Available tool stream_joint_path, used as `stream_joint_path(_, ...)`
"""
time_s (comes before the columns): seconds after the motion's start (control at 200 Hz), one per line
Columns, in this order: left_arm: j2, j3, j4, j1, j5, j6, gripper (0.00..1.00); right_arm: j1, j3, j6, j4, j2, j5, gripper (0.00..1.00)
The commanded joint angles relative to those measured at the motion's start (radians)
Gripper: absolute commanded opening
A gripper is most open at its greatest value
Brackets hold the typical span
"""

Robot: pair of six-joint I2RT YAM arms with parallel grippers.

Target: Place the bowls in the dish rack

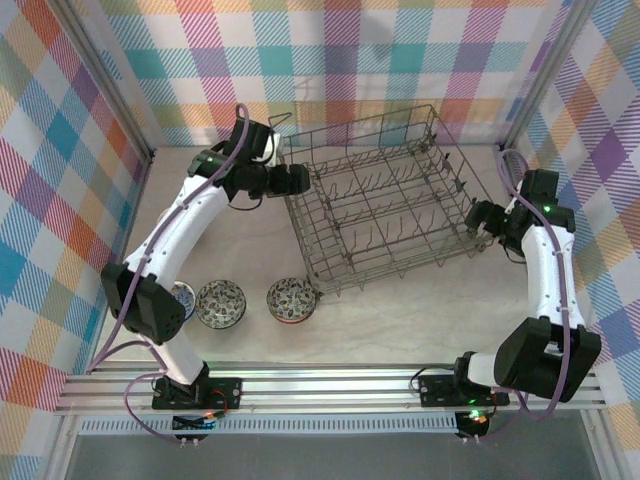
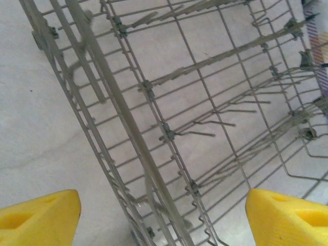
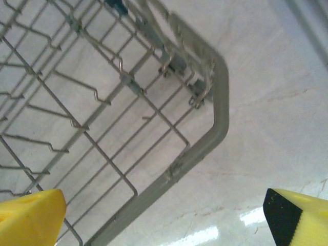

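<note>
Flanking dish rack (image 1: 380, 200), left gripper (image 1: 298, 180), right gripper (image 1: 478, 218)

The pale veined worktop (image 1: 400, 325) is enclosed by walls (image 1: 400, 50) covered in pastel plaid (pink, teal, yellow); a metal rail (image 1: 330, 385) is set along its near edge.

Pale table (image 1: 400, 320), plaid walls (image 1: 60, 150)

The pale, faintly veined table (image 1: 420, 320) carries the wire rack (image 1: 380, 205) at the centre and upper right of the top view. A row of three stands at lower left. The right bowl (image 1: 292, 299) is just below the rack's near corner, then the middle bowl (image 1: 221, 303) and the left bowl (image 1: 184, 296), which is partly hidden.
</note>
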Motion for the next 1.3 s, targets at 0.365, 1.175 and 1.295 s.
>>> stream_joint_path(0.365,0.131,0.078,-0.008,0.013,0.176,0.013,0.66,0.047,-0.100,0.118,0.088,0.014,-0.220,0.99)
stream_joint_path(1.175,-0.025,-0.194,0.109,-0.092,0.224,-0.104,0.42,0.026,0.110,0.128,0.166,0.214,-0.189,0.99)
stream_joint_path(1.295,-0.035,-0.215,0.116,-0.116,0.225,-0.118,0.42,0.011,0.152,0.122,0.167,0.240,-0.205,0.99)
